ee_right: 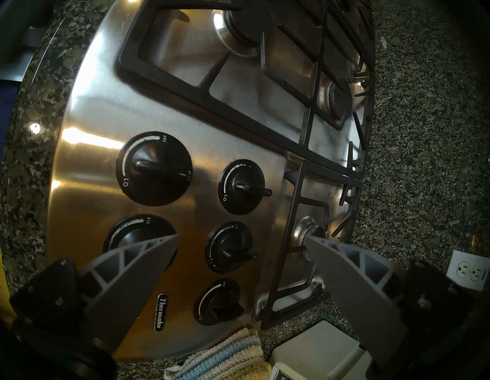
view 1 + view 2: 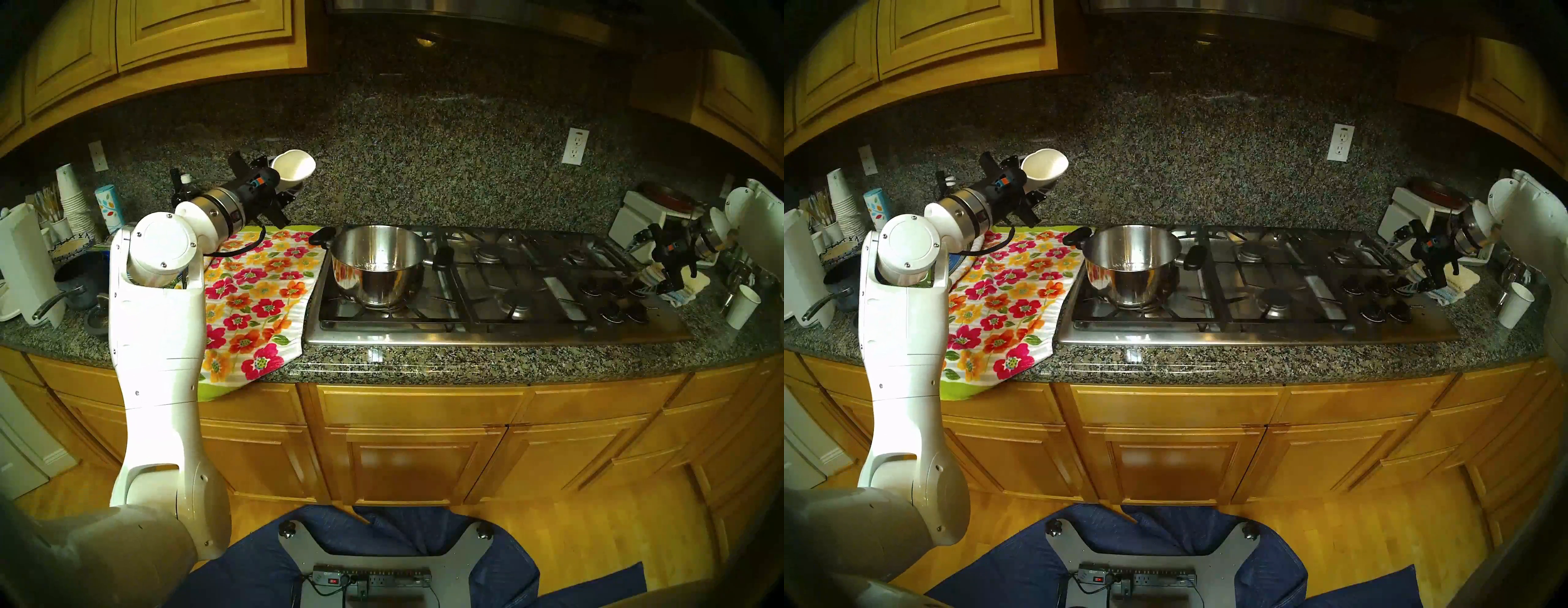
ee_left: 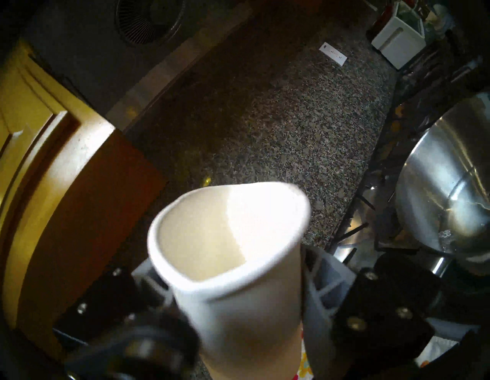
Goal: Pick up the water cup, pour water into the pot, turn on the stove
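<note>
The left tool (image 2: 292,180) is gripping the water cup (image 2: 294,170), squeezing its rim into an oval, and holds it in the air above the back part of the bench (image 2: 424,365), over the far edge of the flowered cloth (image 2: 254,297) and to the left of the pot (image 2: 379,265). The pot stands on the front left burner of the stove (image 2: 500,293), and in the left wrist view some water with small bubbles shines at its bottom, so the pouring looks finished; the cup seems empty, though that view is blurred. The step in hand is, I think, to put the cup away and then light the burner. To do it well, the left arm should set the cup upright on a bare part of the bench, away from the pot handles. The right tool (image 1: 240,240) hangs with jaws wide apart over the knobs (image 1: 233,246) at the right end of the stove; it must choose the knob of the pot's burner, close on its ridge, then push and turn.
</note>
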### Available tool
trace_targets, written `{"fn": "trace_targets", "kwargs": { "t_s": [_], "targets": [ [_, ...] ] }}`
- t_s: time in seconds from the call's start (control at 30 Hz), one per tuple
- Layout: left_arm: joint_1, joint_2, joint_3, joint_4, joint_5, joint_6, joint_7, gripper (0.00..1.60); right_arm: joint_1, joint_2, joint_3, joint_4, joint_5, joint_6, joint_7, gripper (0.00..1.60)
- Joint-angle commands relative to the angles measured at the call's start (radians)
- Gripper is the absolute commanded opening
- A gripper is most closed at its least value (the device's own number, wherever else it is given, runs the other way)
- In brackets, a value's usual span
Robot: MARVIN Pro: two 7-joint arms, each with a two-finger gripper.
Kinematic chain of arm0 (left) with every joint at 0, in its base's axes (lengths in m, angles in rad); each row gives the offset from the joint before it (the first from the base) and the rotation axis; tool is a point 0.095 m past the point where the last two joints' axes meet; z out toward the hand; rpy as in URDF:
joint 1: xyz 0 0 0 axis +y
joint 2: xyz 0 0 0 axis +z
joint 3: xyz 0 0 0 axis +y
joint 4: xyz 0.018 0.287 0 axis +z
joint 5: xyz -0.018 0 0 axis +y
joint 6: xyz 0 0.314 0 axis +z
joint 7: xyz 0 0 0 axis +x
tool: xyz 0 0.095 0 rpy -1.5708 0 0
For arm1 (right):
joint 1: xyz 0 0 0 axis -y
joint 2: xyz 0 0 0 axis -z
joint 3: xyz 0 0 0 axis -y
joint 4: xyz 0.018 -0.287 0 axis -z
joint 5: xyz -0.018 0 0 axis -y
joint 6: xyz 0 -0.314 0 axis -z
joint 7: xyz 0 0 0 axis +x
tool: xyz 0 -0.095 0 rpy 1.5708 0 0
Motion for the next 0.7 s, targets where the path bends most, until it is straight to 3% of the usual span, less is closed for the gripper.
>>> {"fn": "trace_targets", "kwargs": {
  "t_s": [0.0, 0.33, 0.67],
  "targets": [
    [0.022, -0.018, -0.062, -0.041, -0.070, -0.010, 0.006, 0.56, 0.034, 0.002, 0.007, 0.002, 0.001, 0.000, 0.011, 1.60],
    [0.026, -0.047, -0.139, -0.003, -0.170, 0.003, -0.013, 0.57, 0.034, 0.002, 0.007, 0.002, 0.001, 0.000, 0.011, 1.60],
    [0.037, -0.058, -0.185, 0.017, -0.193, 0.065, -0.034, 0.56, 0.035, 0.002, 0.006, 0.001, 0.002, 0.000, 0.012, 1.60]
  ]
}}
